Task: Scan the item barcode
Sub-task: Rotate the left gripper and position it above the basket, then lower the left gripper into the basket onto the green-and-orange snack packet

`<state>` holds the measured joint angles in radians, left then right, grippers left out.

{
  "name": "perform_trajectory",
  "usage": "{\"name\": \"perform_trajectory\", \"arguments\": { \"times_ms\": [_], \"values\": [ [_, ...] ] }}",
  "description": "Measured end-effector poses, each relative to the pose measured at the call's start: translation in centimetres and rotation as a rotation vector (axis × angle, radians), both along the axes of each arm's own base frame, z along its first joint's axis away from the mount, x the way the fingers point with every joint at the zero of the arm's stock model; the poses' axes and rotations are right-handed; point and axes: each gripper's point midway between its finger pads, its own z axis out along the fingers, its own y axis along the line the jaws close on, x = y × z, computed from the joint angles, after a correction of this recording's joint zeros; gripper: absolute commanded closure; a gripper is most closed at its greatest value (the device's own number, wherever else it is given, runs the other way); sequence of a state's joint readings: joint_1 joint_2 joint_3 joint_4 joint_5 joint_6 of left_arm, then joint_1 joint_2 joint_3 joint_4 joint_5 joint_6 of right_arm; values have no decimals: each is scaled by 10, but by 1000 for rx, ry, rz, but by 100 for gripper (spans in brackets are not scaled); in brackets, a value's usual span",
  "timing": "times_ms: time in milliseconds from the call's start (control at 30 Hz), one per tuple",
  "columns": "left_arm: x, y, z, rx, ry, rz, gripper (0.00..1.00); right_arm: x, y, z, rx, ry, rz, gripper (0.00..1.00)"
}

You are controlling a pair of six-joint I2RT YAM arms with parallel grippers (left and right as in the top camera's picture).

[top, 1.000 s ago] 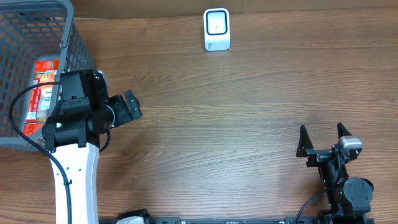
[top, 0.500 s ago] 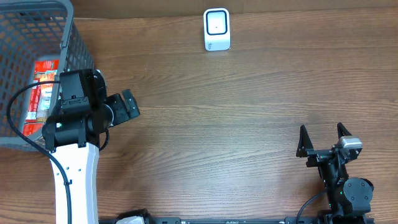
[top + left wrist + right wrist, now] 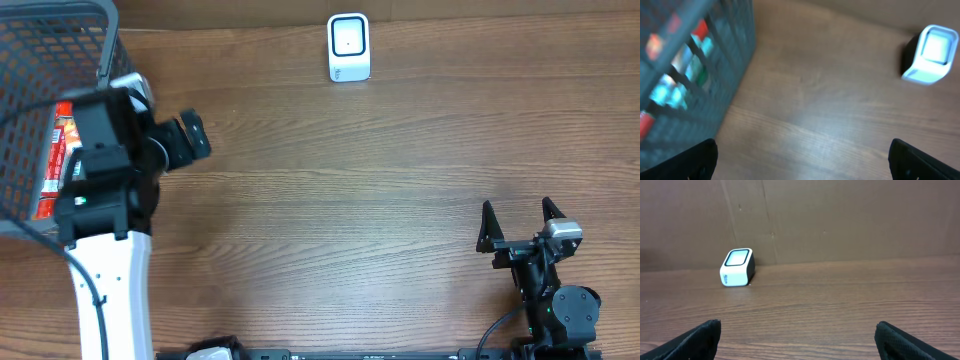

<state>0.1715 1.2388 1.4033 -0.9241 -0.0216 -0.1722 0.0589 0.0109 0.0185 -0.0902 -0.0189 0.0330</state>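
A red packaged item (image 3: 52,170) lies inside the grey mesh basket (image 3: 60,40) at the far left; through the mesh the left wrist view shows it as blurred red and teal colours (image 3: 677,75). The white scanner (image 3: 349,47) stands at the back centre, seen too as scanner (image 3: 932,54) and scanner (image 3: 737,267). My left gripper (image 3: 192,140) hovers just right of the basket, open and empty, its dark fingertips (image 3: 700,160) wide apart. My right gripper (image 3: 520,225) rests at the front right, open with nothing between its fingers (image 3: 695,340).
The basket wall (image 3: 715,60) stands close on the left gripper's left side. A brown wall (image 3: 840,220) rises behind the scanner. Bare wooden tabletop (image 3: 380,200) stretches between the two arms.
The left arm has swung toward the back and left, closer to the basket, its gripper still open. The right arm has not moved.
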Motion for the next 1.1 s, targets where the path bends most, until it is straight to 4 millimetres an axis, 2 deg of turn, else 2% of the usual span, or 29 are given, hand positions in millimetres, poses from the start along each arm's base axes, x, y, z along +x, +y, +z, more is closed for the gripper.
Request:
{"name": "perform_trajectory", "arguments": {
  "times_ms": [167, 300, 367, 433, 533, 700, 800, 900, 1100],
  "values": [
    [0, 11, 81, 55, -115, 2, 0, 0, 0, 0, 0, 0, 0, 0],
    [3, 34, 139, 108, -186, 36, 0, 0, 0, 0, 0, 0, 0, 0],
    [8, 53, 157, 135, -214, 72, 0, 0, 0, 0, 0, 0, 0, 0],
    [17, 77, 163, 163, -215, 105, 0, 0, 0, 0, 0, 0, 0, 0],
    [29, 113, 145, 180, -159, 137, 0, 0, 0, 0, 0, 0, 0, 0],
    [36, 168, 76, 131, 45, 194, 0, 0, 0, 0, 0, 0, 0, 0],
    [34, 192, 46, 97, 122, 216, 0, 0, 0, 0, 0, 0, -1, 0],
    [32, 203, 33, 67, 142, 202, 0, 0, 0, 0, 0, 0, 0, 0],
    [33, 212, 21, 36, 139, 124, 0, 0, 0, 0, 0, 0, 0, 0]
  ]
}}
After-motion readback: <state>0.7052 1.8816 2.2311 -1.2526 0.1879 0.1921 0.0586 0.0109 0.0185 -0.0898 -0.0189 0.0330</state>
